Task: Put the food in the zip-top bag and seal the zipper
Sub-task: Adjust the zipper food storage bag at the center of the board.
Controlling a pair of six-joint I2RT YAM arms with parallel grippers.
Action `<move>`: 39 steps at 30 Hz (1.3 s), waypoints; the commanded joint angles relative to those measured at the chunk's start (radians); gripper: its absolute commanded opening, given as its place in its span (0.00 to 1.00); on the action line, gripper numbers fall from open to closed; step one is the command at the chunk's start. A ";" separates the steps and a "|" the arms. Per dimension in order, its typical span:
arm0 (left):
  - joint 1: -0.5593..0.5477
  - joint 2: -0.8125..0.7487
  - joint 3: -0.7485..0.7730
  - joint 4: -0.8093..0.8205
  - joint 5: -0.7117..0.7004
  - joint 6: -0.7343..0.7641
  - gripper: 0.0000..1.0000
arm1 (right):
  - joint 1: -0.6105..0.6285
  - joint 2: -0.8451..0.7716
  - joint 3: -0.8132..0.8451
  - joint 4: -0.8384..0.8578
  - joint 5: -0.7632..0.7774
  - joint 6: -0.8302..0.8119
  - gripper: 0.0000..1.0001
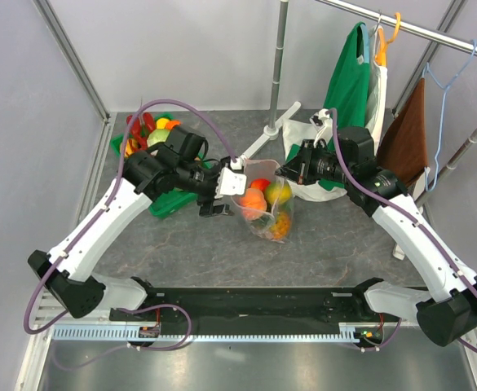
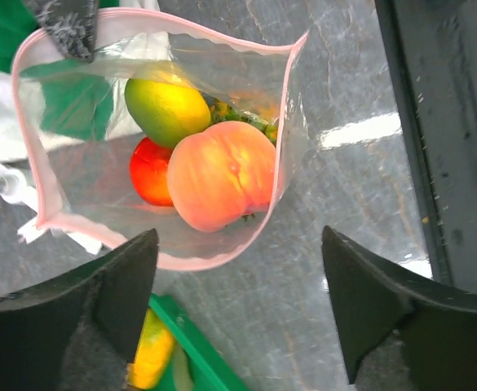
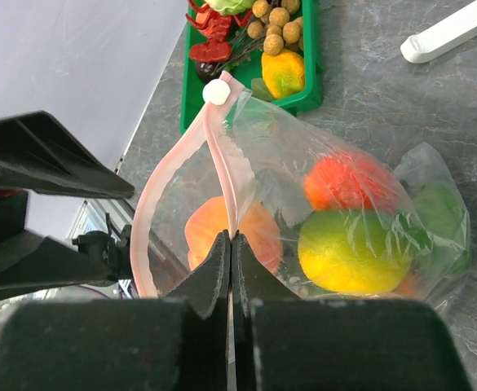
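The zip-top bag (image 1: 264,208) hangs above the surface (image 1: 344,244) between the arms, mouth gaping, with the peach (image 2: 222,175) and other food inside; the right fingers (image 3: 218,265) are pressed together, pinching the zipper (image 3: 219,155); the left fingers (image 2: 124,281) are spread and empty beside the mouth. Sealing looks like the next step: hold that pinch taut; bring both lips flush; then draw the white slider (image 3: 216,91) along the strip, with the fruit well below it.

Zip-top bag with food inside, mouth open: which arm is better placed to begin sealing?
Probably left: the left pincer hangs open, empty, by the zipper; the right pincer is shut on it.
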 commanded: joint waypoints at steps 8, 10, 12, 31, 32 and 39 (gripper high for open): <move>-0.101 0.019 -0.111 0.123 -0.142 0.209 0.43 | -0.003 0.007 0.012 0.039 -0.070 -0.043 0.00; -0.142 0.022 -0.082 0.127 -0.171 0.186 0.10 | -0.003 0.016 0.018 0.039 -0.085 -0.050 0.00; -0.173 0.025 -0.036 0.135 -0.174 0.101 0.02 | -0.002 0.025 0.040 0.037 -0.096 -0.057 0.00; -0.352 0.077 0.002 0.298 -0.313 -0.509 0.10 | 0.041 0.114 0.084 0.031 -0.248 -0.272 0.00; -0.329 0.066 -0.006 0.299 -0.306 -0.547 0.24 | 0.043 0.117 0.068 0.028 -0.254 -0.292 0.00; 0.064 -0.090 0.006 0.375 0.022 -0.593 0.75 | 0.043 0.120 0.032 0.008 -0.260 -0.441 0.00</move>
